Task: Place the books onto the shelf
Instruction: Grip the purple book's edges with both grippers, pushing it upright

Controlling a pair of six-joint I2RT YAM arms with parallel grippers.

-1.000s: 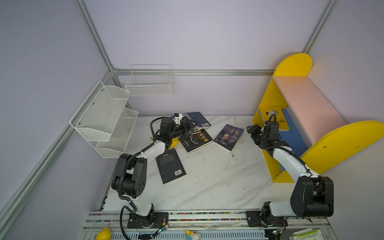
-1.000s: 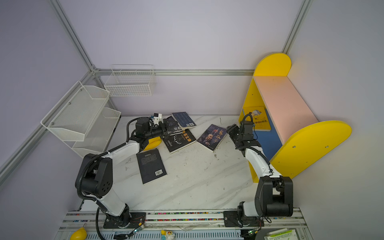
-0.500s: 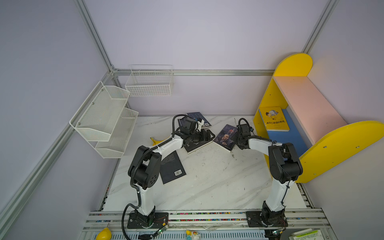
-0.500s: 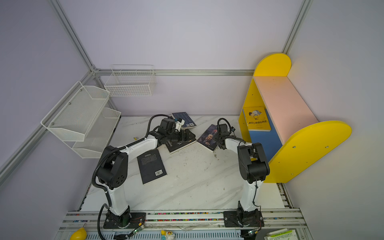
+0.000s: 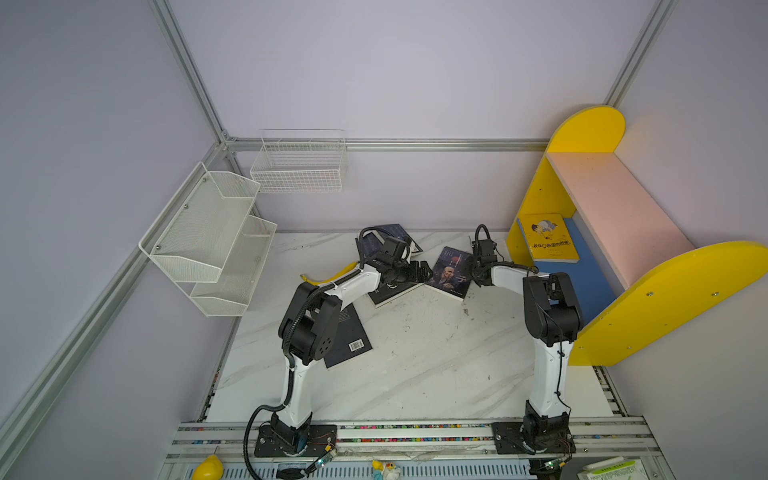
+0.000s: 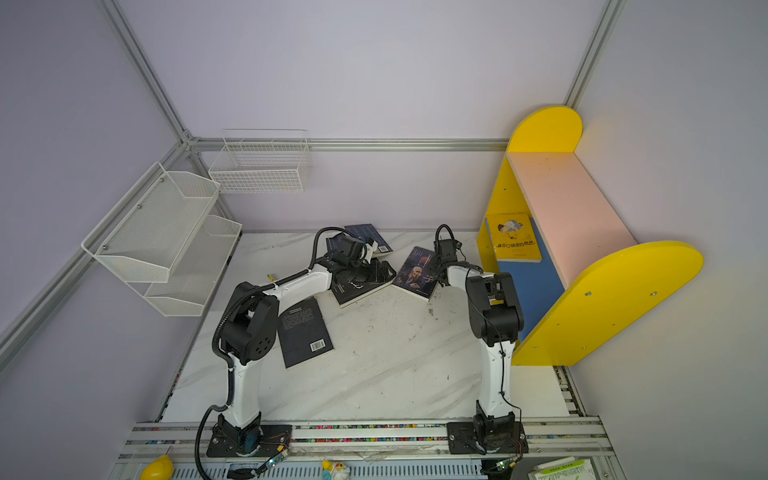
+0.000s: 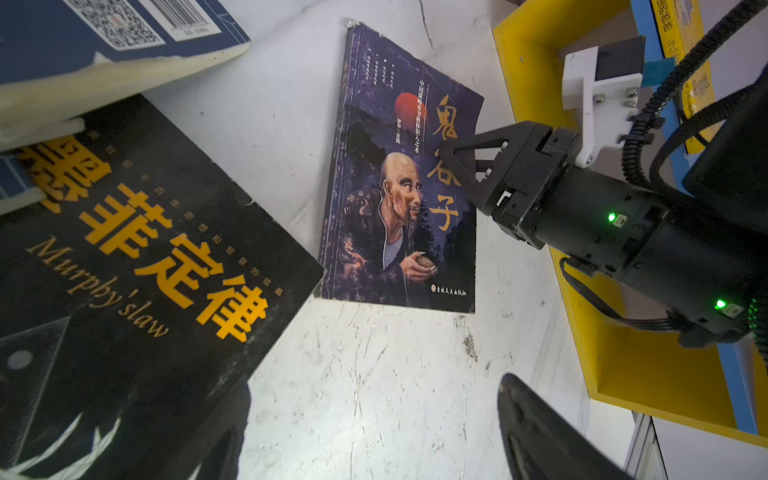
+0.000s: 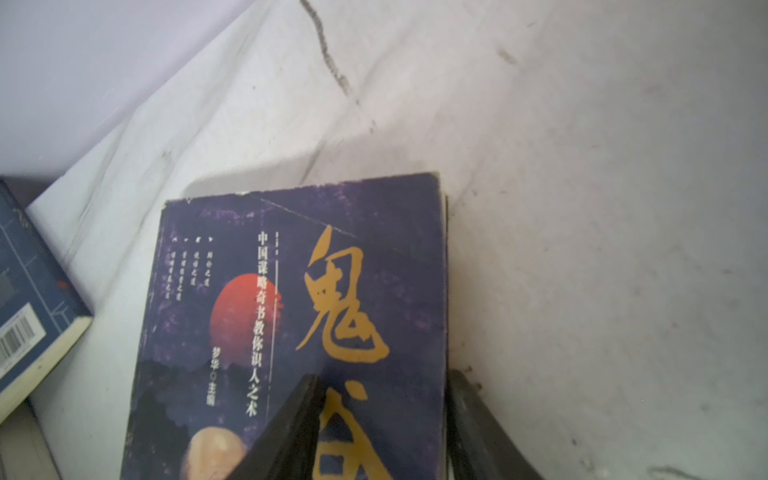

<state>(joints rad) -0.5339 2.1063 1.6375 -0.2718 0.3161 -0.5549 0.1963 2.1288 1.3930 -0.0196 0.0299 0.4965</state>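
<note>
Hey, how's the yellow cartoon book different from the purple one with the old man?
The yellow book lies on the shelf's blue lower board; the purple book lies on the table. The right gripper straddles the purple book's edge; nothing is at the yellow book. Both lie flat, cover up.

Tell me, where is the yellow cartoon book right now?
In both top views the yellow cartoon book lies on the right, on the blue lower board of the shelf, beside its far yellow side panel.

1. Top views: even soft overhead light, weak shadows, fisheye bend at edges
2. Right wrist: hazy, purple book [image 8: 232, 332] soft, near fingers [image 8: 286, 436] blurred
3. Left wrist: sharp, contrasty
</note>
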